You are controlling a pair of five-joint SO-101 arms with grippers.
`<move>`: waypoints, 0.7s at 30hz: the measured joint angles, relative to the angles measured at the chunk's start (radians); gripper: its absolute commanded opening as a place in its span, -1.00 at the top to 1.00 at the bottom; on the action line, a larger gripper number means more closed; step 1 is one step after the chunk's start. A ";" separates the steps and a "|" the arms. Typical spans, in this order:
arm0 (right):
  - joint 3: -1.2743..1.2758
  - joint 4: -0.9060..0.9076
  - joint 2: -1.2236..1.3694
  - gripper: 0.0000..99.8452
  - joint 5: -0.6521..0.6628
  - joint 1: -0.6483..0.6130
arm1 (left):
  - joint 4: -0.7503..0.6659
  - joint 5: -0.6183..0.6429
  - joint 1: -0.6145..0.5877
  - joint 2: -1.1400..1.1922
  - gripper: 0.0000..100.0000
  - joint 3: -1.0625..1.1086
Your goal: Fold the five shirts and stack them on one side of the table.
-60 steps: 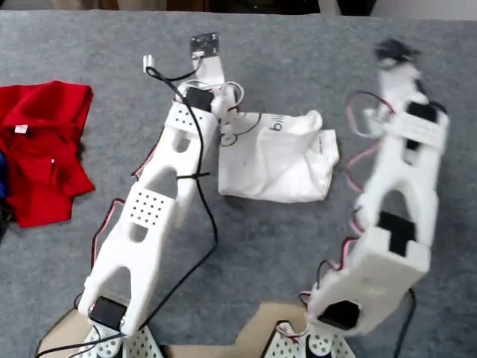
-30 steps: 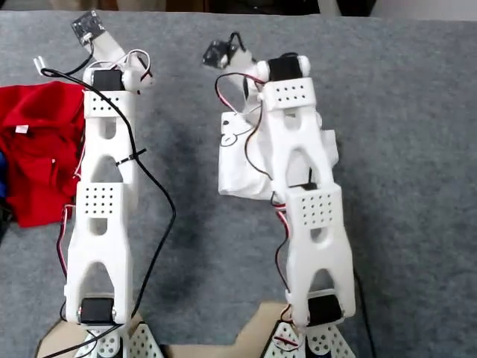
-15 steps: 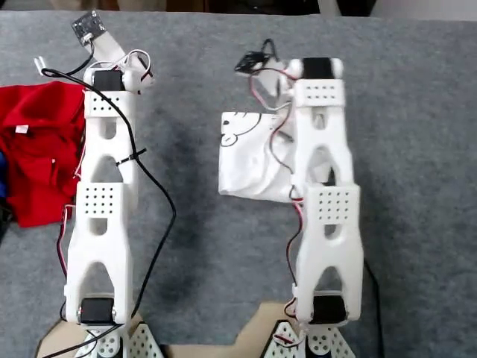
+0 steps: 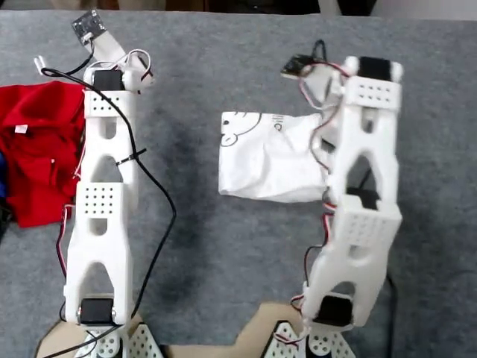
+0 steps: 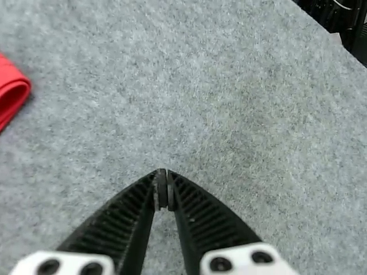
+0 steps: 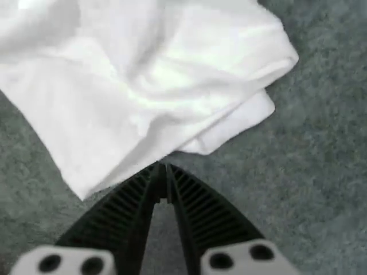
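White crumpled cloth shirt lies in the middle of the grey felt desk — your right jaws hang at its far right edge, pressed together on nothing. Red cloth shirt sits at the left edge; your left jaws, also pressed together, hover over bare felt just beside it.

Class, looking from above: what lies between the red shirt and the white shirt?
In the high view, the left arm lies stretched over the grey table between the red shirt and the white shirt, its black cable running beside it.
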 measured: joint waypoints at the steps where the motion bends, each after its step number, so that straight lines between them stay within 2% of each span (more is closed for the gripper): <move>1: 0.014 0.000 -0.020 0.96 0.005 0.012 | 0.000 0.000 0.000 0.000 0.96 0.000; 5: 0.009 -0.002 -0.080 0.96 0.009 -0.008 | 0.000 0.000 0.000 0.000 0.96 0.000; 11: -0.054 -0.040 -0.061 0.96 -0.041 -0.199 | 0.000 0.000 0.000 0.000 0.96 0.012; 13: -0.057 -0.034 -0.023 0.96 -0.061 -0.229 | -0.018 0.000 0.000 0.000 0.96 0.037; 17: -0.057 0.000 0.040 0.96 -0.069 -0.215 | -0.038 0.000 0.000 0.002 0.96 0.058; 21: 0.005 0.002 0.041 0.96 -0.069 -0.137 | -0.043 0.000 0.000 0.002 0.96 0.058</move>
